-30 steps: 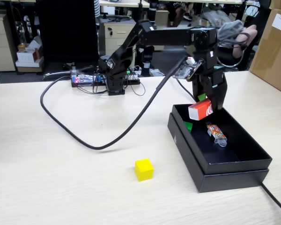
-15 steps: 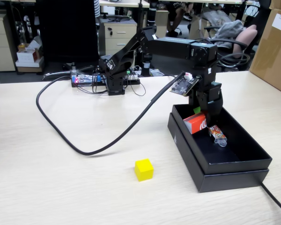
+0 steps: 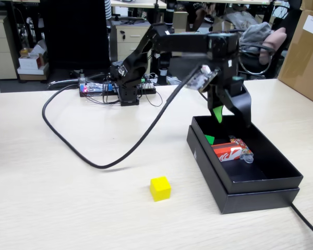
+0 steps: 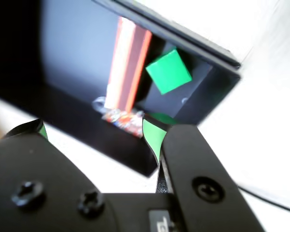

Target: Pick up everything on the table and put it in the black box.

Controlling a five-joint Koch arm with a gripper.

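Note:
The black box point(image 3: 261, 179) sits on the right of the pale wood table point(image 3: 68, 198). Inside it lie the red packet point(image 3: 227, 152), a green cube point(image 3: 209, 139) and a colourful wrapped item point(image 3: 243, 146). The wrist view shows the same box point(image 4: 77, 108) with the packet point(image 4: 128, 63) and green cube point(image 4: 168, 71) in it. A yellow cube point(image 3: 160, 188) rests on the table left of the box. My gripper point(image 3: 232, 114) hangs above the box's far end, open, with nothing between its green-padded fingers point(image 4: 152, 133).
A thick black cable point(image 3: 94, 156) loops across the table from the arm base point(image 3: 128, 83). A brown carton point(image 3: 305, 52) stands at the right. A thin cable point(image 3: 308, 221) runs off the box's near right corner.
The red packet has left the gripper and now lies flat in the box. The gripper has opened and risen above the box.

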